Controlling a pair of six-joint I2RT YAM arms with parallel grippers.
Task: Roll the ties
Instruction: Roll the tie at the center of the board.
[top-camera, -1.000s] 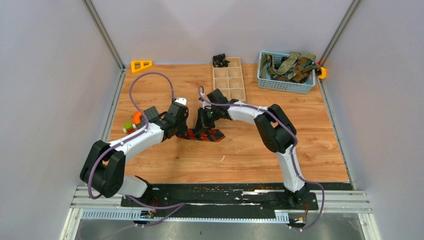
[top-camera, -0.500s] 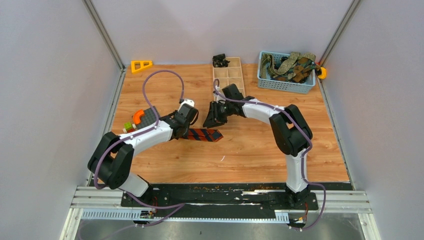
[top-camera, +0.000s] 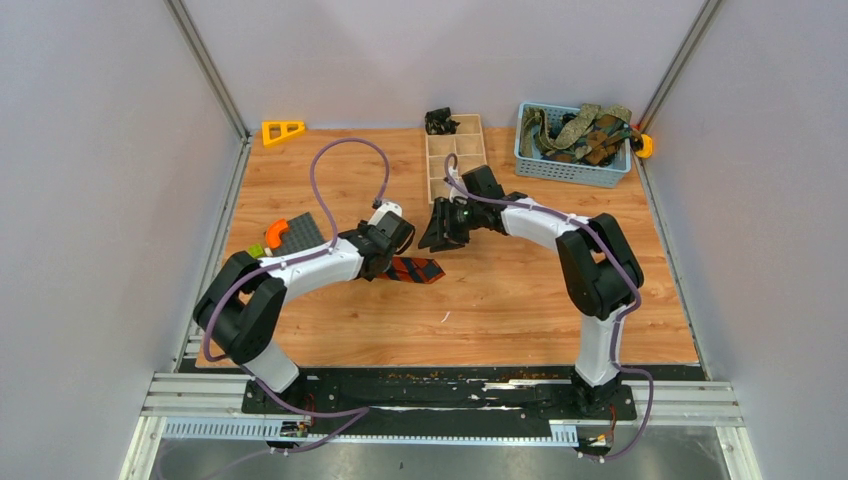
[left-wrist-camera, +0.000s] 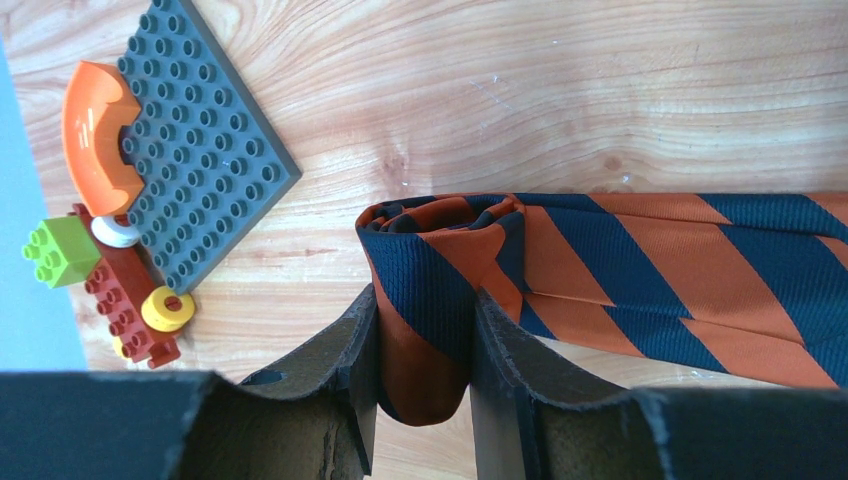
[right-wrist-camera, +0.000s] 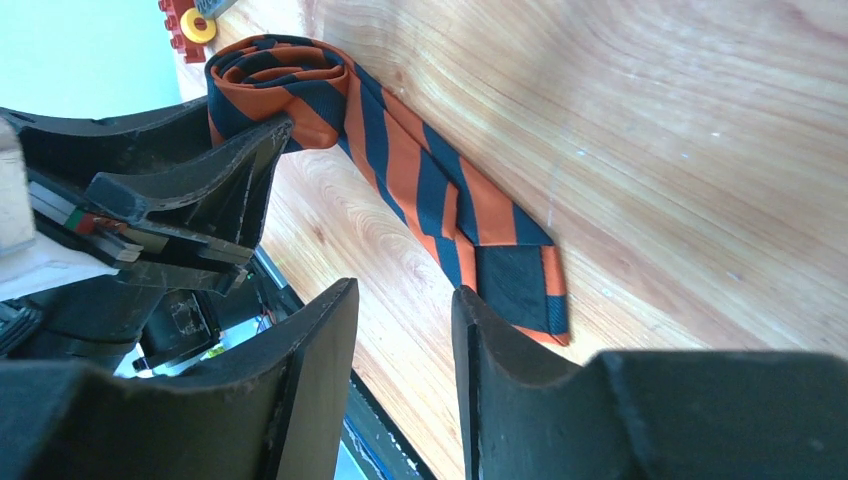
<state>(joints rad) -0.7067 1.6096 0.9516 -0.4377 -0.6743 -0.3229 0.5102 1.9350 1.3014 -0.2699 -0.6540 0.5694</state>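
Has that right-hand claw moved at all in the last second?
Yes. The right gripper has come off the striped tie and drawn back and to the right in the top view, toward the wooden compartment tray.

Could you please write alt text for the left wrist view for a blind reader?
The left gripper pinches the rolled end of an orange and navy striped tie, its tail lying flat on the wooden table. Toy bricks lie at the left.
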